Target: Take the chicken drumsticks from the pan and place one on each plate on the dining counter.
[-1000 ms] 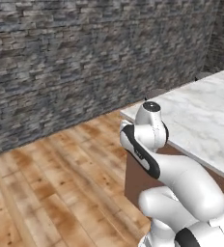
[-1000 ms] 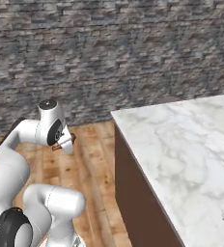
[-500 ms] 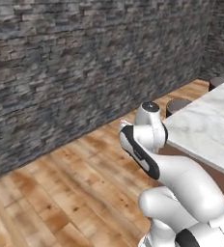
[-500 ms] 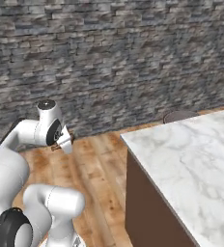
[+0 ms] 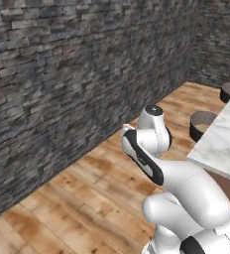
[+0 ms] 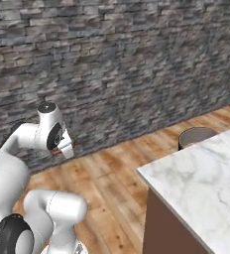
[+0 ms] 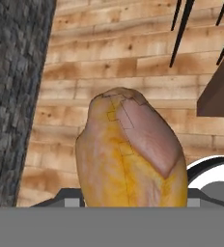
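gripper: closed on one chicken drumstick; the finger tips are hidden behind the meat in the hand view, which looks down along it at the floor
gripper position: held off the dining counter, over the wooden floor, near the stone wall
drumstick count: 1 visible, golden-orange with a paler pinkish patch on its upper right side
drumstick in right base view: only a small orange bit just beside the white wrist
dining counter: 1, white grey-veined marble top with brown side; its near corner points toward the arm in the right base view, and only a corner of it shows at the right edge of the left base view
stools: 2 dark round seats along the counter's far edge in the left base view; a third dark shape at the frame edge, cannot tell what it is
stool legs: thin black rods at the top right of the hand view
room: grey stacked-stone walls meeting at a corner, plank floor
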Available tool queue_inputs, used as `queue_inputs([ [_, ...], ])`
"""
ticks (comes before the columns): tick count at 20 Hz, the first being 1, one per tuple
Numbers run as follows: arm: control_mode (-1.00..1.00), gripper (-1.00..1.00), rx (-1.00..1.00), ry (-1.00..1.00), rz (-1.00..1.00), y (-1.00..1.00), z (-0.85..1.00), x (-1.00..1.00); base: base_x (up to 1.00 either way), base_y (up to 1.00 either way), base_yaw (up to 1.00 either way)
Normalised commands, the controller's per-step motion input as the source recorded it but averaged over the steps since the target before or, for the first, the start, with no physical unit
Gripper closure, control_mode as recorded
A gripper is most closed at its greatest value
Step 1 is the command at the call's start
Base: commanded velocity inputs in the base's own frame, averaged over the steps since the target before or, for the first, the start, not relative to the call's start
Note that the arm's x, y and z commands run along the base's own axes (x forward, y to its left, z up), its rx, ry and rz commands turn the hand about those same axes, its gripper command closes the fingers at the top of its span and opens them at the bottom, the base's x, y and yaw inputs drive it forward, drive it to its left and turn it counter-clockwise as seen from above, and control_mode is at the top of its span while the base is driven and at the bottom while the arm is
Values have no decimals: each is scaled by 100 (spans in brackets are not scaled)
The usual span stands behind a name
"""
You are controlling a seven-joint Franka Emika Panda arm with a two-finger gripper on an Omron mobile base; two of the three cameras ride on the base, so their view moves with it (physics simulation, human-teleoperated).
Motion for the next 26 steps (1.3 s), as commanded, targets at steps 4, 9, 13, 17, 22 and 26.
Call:
queue_inputs([
  [4,100,100,0,0,0,0,0,0,85,65,-39],
  [9,100,100,0,0,0,0,0,0,91,52,-51],
  [13,100,100,0,0,0,0,0,0,91,52,-51],
  [17,100,100,0,0,0,0,0,0,91,51,-52],
  [22,100,100,0,0,0,0,0,0,90,50,-53],
  [26,100,100,0,0,0,0,0,0,91,50,-53],
])
